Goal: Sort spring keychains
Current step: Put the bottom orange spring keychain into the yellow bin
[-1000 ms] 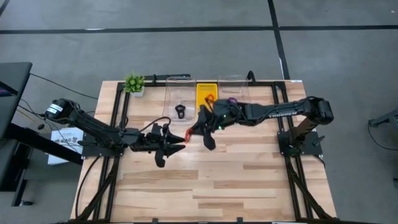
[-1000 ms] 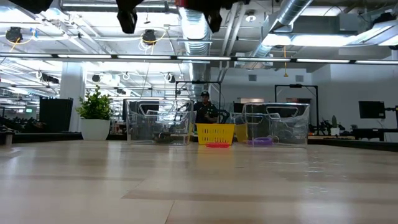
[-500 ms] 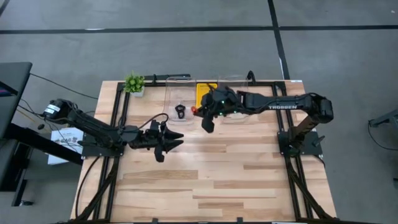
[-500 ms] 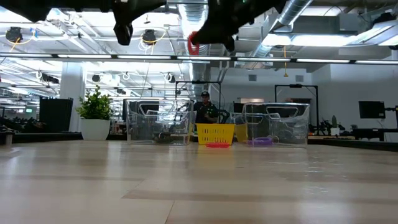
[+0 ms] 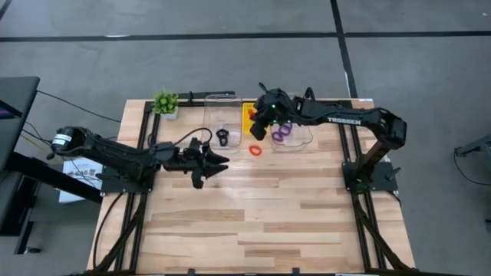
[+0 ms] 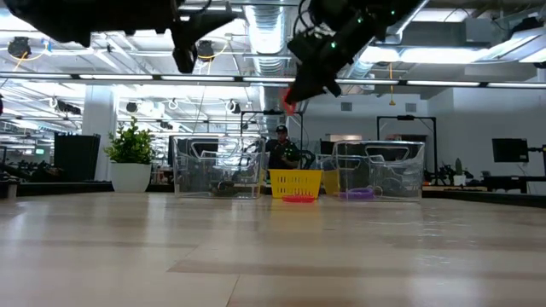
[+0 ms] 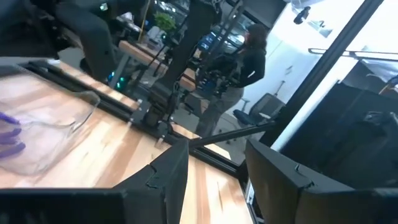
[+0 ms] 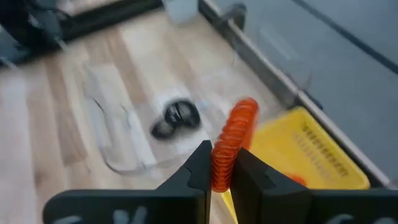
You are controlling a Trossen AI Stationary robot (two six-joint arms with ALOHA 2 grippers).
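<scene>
My right gripper (image 5: 259, 130) hangs high over the yellow tray (image 5: 250, 112) at the table's far edge, shut on a red-orange spring keychain (image 8: 235, 130). Another red-orange keychain (image 5: 255, 150) lies flat on the table just in front of the tray. A black one (image 5: 222, 136) lies in the left clear container (image 5: 219, 115), and purple ones (image 5: 281, 132) lie in the right clear container (image 5: 295, 123). My left gripper (image 5: 221, 159) hovers left of centre, open, with nothing between its fingers (image 7: 168, 171). My right gripper pinches one side of the red-orange coil (image 8: 222, 165) between its two fingers. The rest of the loop sticks out past the fingertips. The fingers slant downward, coming from the table's right side. The keychain is lifted well clear of the table (image 6: 290, 95).
A small green plant (image 5: 166, 103) stands at the far left corner. Black frame rails (image 5: 146, 153) run along both side edges. The wooden table's middle and near half (image 5: 253, 222) are bare. A person (image 6: 281, 149) stands beyond the far edge.
My right gripper has carried the red-orange keychain away from my left gripper, toward the far edge and to the right, to above the yellow tray, and it has tipped downward. This uncovered the keychain lying in front of the tray. My left gripper has swung a little toward the far edge.
</scene>
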